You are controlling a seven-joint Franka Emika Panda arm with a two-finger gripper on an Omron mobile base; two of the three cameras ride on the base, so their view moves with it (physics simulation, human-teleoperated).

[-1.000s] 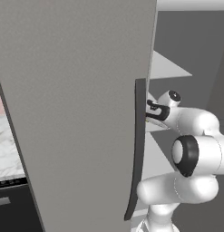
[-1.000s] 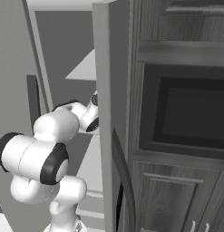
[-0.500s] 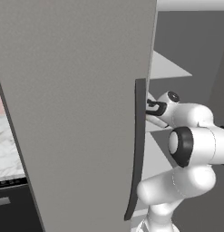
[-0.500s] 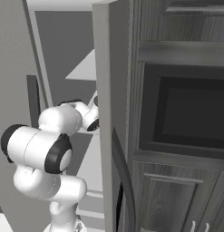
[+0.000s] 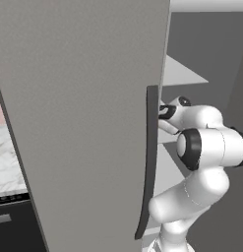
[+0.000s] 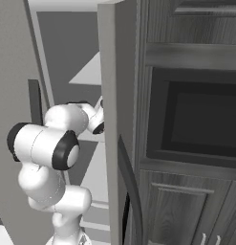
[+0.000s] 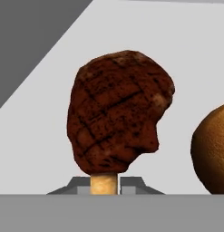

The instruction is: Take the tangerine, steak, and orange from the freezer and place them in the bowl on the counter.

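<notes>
Left base view: the arm reaches past the freezer [image 5: 83,123] door's handle [image 5: 148,162] onto a pale shelf [image 5: 179,74].

Right base view: the arm enters the freezer beside dark cabinets [image 6: 196,119].

Hand view: the claw [image 7: 104,183] is clenched on the steak [image 7: 115,111], on the shelf just beside an orange fruit [image 7: 213,152].

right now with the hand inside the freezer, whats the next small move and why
Probably lift slightly and draw the arm back out. In the hand view the gripper looks shut on the steak, on the pale freezer shelf, with an orange-brown fruit close beside it.
</notes>
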